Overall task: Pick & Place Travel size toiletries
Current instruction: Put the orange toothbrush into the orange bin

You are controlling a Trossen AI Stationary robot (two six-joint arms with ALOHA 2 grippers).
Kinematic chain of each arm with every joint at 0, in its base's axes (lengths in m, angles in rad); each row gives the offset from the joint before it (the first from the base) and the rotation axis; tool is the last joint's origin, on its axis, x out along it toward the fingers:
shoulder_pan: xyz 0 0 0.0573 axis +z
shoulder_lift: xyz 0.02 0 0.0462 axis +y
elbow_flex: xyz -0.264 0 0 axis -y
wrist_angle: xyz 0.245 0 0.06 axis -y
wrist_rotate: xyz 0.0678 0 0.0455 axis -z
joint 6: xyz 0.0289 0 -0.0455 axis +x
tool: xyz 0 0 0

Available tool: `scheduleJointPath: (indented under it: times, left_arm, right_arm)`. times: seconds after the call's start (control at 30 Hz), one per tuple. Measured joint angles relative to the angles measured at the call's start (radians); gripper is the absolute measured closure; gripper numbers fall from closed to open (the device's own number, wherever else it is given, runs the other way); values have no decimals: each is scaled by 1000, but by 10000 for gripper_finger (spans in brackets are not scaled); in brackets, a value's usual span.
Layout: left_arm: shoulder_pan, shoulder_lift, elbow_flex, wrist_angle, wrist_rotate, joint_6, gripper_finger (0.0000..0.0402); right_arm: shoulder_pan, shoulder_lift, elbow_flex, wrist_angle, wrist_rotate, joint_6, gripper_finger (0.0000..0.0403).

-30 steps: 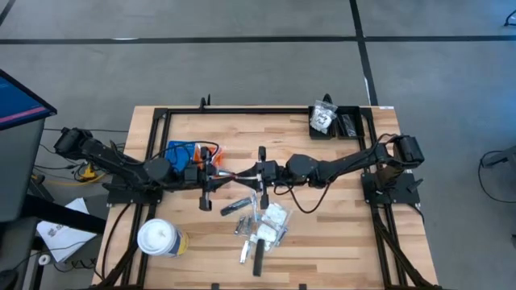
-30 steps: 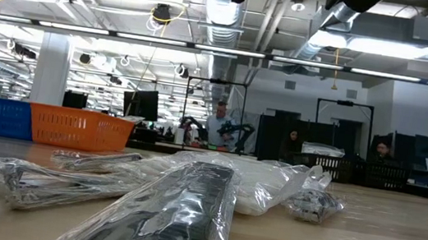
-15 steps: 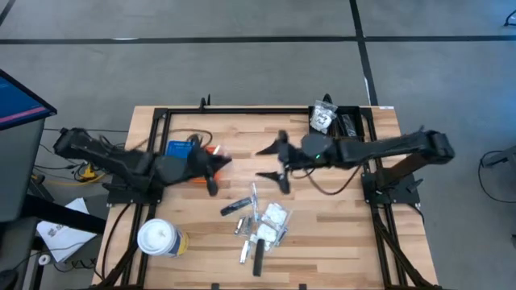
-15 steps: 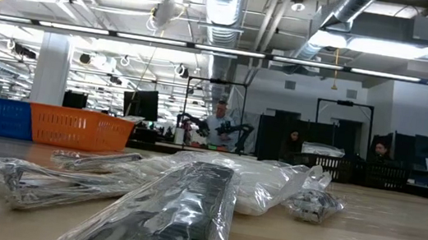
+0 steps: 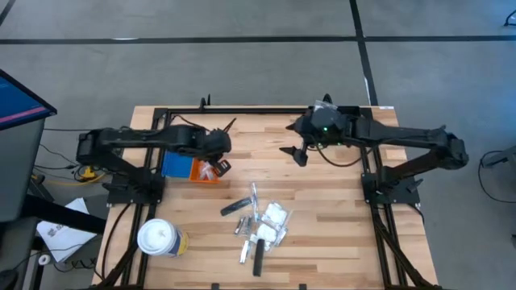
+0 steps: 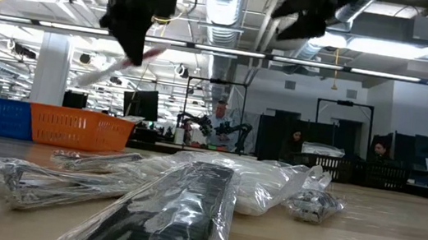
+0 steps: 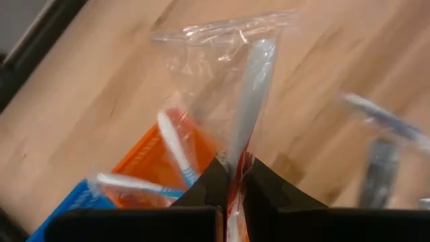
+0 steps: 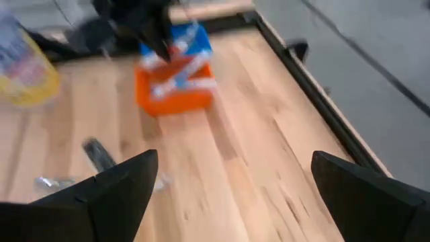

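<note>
Left gripper pinches a wrapped toothbrush above the orange tray; right gripper hangs spread and empty.

High view: the left gripper sits left of centre over the orange tray, which touches the blue tray on its left. In the left wrist view its fingers are closed on the lower end of the clear-sleeved toothbrush, with two more toothbrushes already lying in the tray below. The right gripper is upper centre-right of the frame, raised off the wood, fingers wide apart with nothing between them. The remaining toiletries lie in a loose pile on the table, lower centre: crinkly packets, a thin stick, dark flat sticks. A black bin holding packets stands at the upper right corner. A white lidded cup stands lower left.
</note>
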State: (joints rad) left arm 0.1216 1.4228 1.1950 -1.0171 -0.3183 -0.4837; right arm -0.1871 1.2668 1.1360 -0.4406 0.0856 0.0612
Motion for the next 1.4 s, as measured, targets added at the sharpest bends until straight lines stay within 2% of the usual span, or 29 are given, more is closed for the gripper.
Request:
scheduleJointPath:
  times: [0.27, 0.6, 0.93, 1.07, 1.23, 1.4]
  left_arm:
    - [-2, 18, -16, 8, -39, -35, 391]
    - [0, 7, -181, 50, -26, -75, 391]
    - [20, -3, -262, 131, -16, -67, 384]
    - [35, -5, -285, 136, -18, -71, 357]
    - [45, -9, -288, 145, -59, -69, 300]
    - [45, -90, -286, 149, -106, -68, 245]
  right_arm:
    - [-30, 30, 1, -26, -6, -8, 16]
    - [-29, 28, 1, -28, -4, 0, 16]
    - [-29, 28, 1, -17, -4, 10, 16]
    - [-29, 28, 1, -17, -4, 10, 15]
    - [-29, 28, 1, -17, -3, 10, 14]
    - [-29, 28, 1, -19, -3, 10, 14]
